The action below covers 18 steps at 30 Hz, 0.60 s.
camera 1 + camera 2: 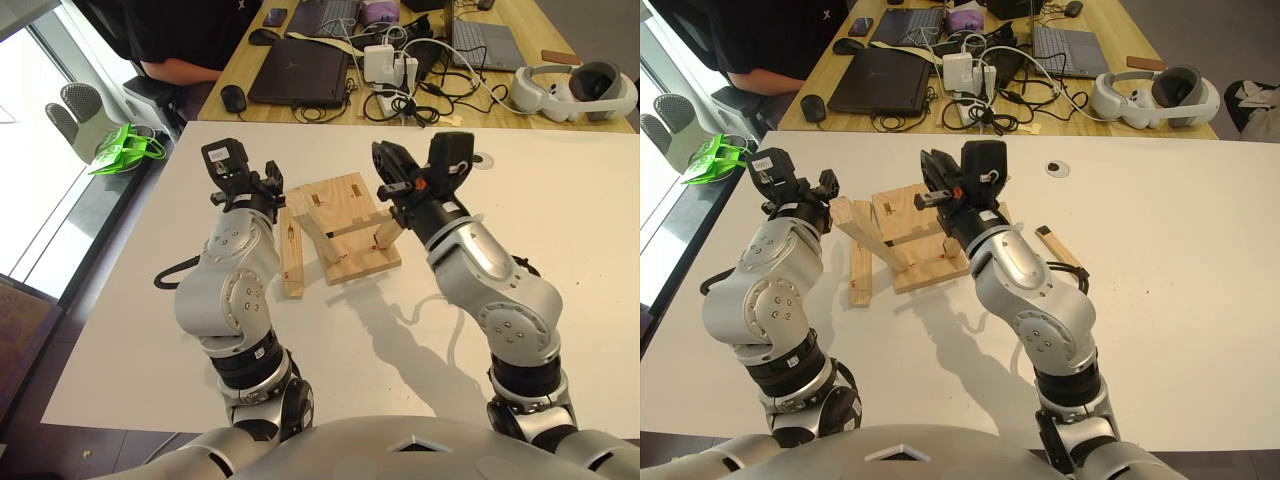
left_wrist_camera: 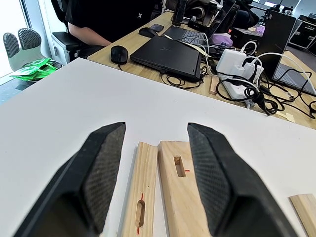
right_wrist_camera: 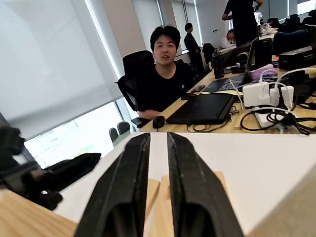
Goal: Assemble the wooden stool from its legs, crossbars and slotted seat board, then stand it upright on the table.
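Note:
The slotted seat board (image 1: 343,196) lies flat in the middle of the white table (image 1: 560,230), with a partly built frame of legs and crossbars (image 1: 335,238) resting on it. A loose slotted leg (image 1: 291,255) lies along its left side. My left gripper (image 1: 262,186) hovers part open, well above the table near that leg's far end; the leg (image 2: 140,197) and a second slotted piece (image 2: 177,197) show between its fingers. My right gripper (image 1: 392,170) is shut, raised above the board's far right corner, with nothing seen between its fingers (image 3: 182,187). A loose crossbar (image 1: 1058,247) lies to the right.
A wooden desk (image 1: 500,100) abuts the table's far edge, carrying laptops, a power strip, cables and a headset (image 1: 575,92). A person sits at its left end. A black cable (image 1: 165,275) loops near the table's left edge. A small round disc (image 1: 1057,167) lies at the far right.

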Available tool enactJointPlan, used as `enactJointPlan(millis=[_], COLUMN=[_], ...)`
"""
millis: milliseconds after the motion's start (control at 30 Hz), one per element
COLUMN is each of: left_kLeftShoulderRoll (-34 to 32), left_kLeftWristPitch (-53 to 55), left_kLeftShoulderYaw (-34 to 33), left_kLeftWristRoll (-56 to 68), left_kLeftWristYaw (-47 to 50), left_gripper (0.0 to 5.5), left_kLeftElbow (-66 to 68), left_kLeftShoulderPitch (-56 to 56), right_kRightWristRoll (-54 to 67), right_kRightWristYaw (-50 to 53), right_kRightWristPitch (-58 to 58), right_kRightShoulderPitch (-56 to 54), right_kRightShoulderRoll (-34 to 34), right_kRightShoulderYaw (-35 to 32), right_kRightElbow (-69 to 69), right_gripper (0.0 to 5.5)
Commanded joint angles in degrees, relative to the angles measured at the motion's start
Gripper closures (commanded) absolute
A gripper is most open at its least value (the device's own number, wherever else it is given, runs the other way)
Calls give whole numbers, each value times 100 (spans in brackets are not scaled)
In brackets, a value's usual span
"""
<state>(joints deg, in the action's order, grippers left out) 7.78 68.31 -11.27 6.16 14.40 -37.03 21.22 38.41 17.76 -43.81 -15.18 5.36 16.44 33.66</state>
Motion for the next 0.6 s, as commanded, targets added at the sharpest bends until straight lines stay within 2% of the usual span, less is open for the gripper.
enactJointPlan(millis=[33,133,333,367,433,500,600], left_kLeftShoulderRoll=[96,92,23,-28,-170,-255,-108], left_kLeftWristPitch=[-34,-66,-107,-108,-77,39,313], left_kLeftShoulderYaw=[-22,-58,-143,-178,-276,-325,-267], left_kLeftWristRoll=[-52,-62,-71,-75,-95,-120,-147], left_kLeftWristYaw=[22,39,39,24,-18,-52,-12], left_gripper=[318,318,318,318,318,318,318], left_kLeftElbow=[57,80,60,41,-83,-341,-879], left_kLeftShoulderPitch=[-83,-86,-51,-47,-134,-414,-912], right_kRightWristRoll=[189,226,13,186,633,832,515], right_kRightWristYaw=[133,44,-624,-645,-556,-462,-632], right_kRightWristPitch=[-1166,-1435,-69,140,650,1110,1473], right_kRightShoulderPitch=[800,783,-441,-832,-1923,-2821,-2975], right_kRightShoulderRoll=[-113,-308,-907,-1040,-936,-246,774], right_kRightShoulderYaw=[61,-175,-670,-987,-2046,-3215,-4187], right_kRightElbow=[-383,-536,-285,-256,-391,-816,-1515], right_gripper=[485,485,485,485,485,485,485])
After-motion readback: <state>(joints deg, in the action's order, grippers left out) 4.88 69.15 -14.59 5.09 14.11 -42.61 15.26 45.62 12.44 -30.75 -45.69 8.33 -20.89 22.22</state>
